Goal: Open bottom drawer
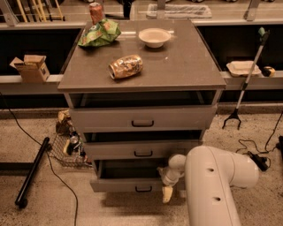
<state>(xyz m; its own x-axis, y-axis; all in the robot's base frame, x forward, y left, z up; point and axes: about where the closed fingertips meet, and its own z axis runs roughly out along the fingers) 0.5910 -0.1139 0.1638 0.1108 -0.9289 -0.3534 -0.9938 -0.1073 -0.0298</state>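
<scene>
The bottom drawer [124, 184] is the lowest grey front of the cabinet, with a small dark bar handle [143, 189]. It stands pulled out a little, further than the drawers above, and its dark inside [128, 168] shows. My gripper [167, 193] hangs at the right end of this drawer's front, just right of the handle, at the tip of my white arm [216, 185]. The arm fills the lower right and hides the drawer's right end. The middle drawer [141, 150] and top drawer [141, 118] sit above it.
On the cabinet top [185, 66] are a green bag [99, 33], a red can [95, 12], a white bowl [154, 37] and a crushed gold can [126, 66]. A wire basket [66, 148], a black pole [32, 172] and cables lie left. A grabber tool [245, 84] stands right.
</scene>
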